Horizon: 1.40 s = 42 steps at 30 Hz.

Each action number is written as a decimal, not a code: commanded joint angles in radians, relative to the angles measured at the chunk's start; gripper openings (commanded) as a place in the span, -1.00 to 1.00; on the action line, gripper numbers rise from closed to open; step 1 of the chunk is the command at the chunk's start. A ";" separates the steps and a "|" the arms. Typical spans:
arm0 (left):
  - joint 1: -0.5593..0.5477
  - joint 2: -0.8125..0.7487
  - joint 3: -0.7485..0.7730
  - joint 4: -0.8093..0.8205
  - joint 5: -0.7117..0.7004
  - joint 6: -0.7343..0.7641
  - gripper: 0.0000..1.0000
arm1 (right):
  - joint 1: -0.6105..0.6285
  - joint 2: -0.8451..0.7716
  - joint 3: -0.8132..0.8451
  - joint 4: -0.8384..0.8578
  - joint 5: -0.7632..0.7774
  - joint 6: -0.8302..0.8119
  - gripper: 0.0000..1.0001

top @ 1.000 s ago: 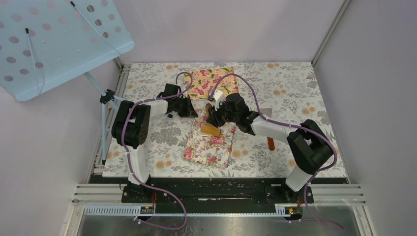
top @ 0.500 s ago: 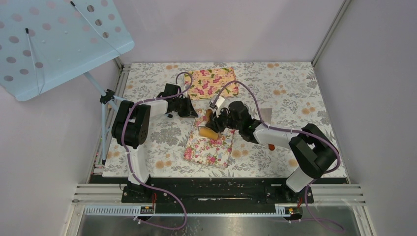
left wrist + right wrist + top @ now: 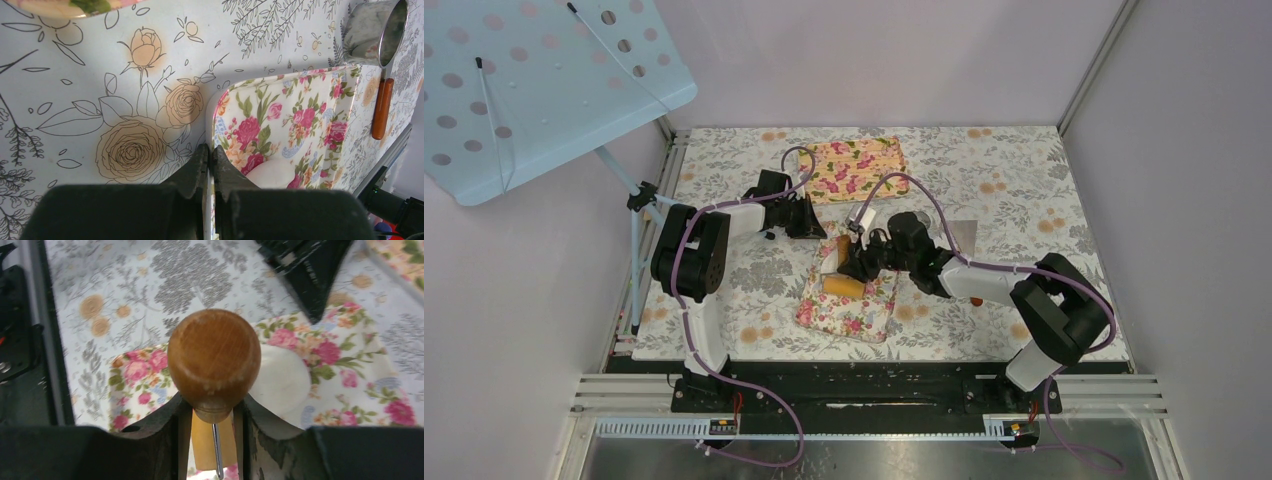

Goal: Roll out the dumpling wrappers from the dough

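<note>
Dough (image 3: 280,382), clearest from the wrists, lies flat by the right pincer's (image 3: 212,412) clamped roller (image 3: 214,357); left pincer (image 3: 210,156) closed.

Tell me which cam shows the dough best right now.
Right wrist. The dough lies flattened and white on the floral board, mostly clear beside the wooden roller. Left wrist shows only its top edge behind the left gripper. Top external: roller and right arm cover it; I can't make it out.

I work in a lab test booth: bare pale walls (image 3: 874,60) enclose my floral-covered table (image 3: 1024,170), with aluminium rails (image 3: 874,385) along its near edge.
</note>
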 commanded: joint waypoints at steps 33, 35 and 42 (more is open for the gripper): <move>-0.002 0.041 0.002 -0.063 0.029 0.012 -1.00 | -0.105 0.199 0.400 -0.401 -0.001 -0.029 -1.00; -0.002 0.040 0.001 -0.063 0.031 0.012 -1.00 | -0.104 0.210 0.389 -0.414 -0.013 -0.035 -1.00; -0.001 0.040 0.002 -0.063 0.035 0.012 -1.00 | -0.084 0.208 0.244 -0.342 -0.085 -0.031 -1.00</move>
